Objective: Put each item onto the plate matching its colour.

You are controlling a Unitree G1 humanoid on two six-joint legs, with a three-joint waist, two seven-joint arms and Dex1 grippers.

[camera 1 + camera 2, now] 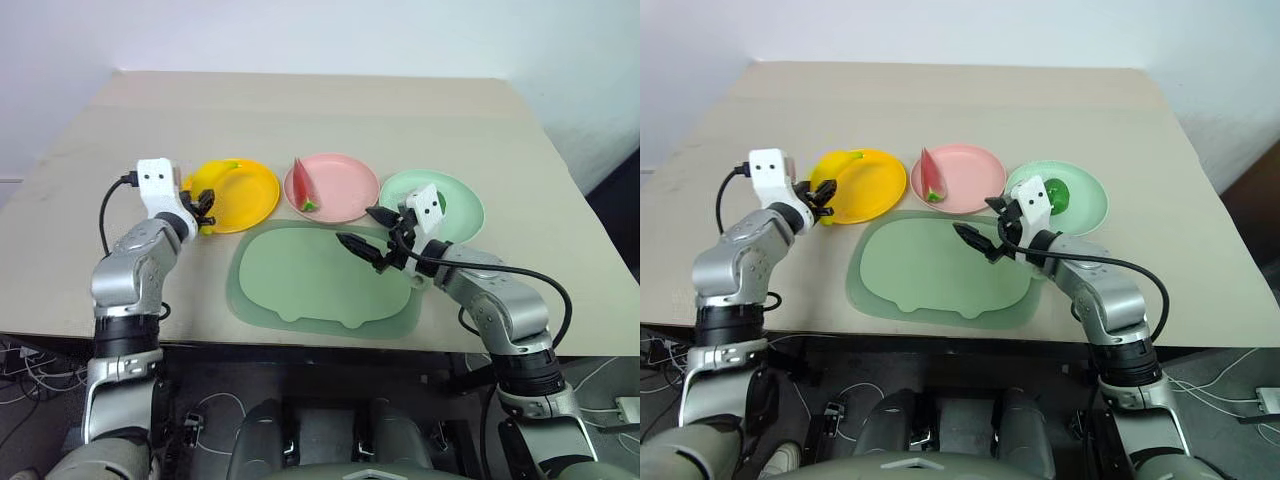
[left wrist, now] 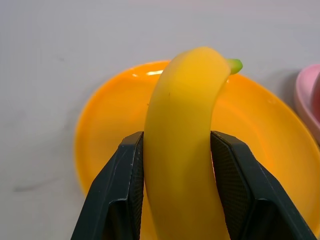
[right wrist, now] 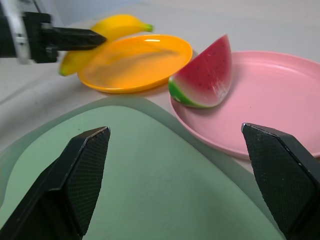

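Left gripper [image 2: 177, 165], fingers clamped on the banana [image 2: 186, 125], held over the yellow-orange plate [image 1: 245, 195] toward the desk's [image 1: 320, 110] left edge. Right gripper [image 1: 365, 240], fingers wide apart, above the green mat [image 1: 300, 275]. Watermelon wedge [image 3: 205, 77] on pink plate [image 3: 280, 100]; dark-green fruit [image 1: 1057, 193] on mint plate [image 1: 1085, 210].

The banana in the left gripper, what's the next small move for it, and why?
Probably carry it a little further over the yellow-orange plate, lower it and open. The left gripper is shut on the banana, which hangs over the plate's left edge. The watermelon wedge already sits on the pink plate.
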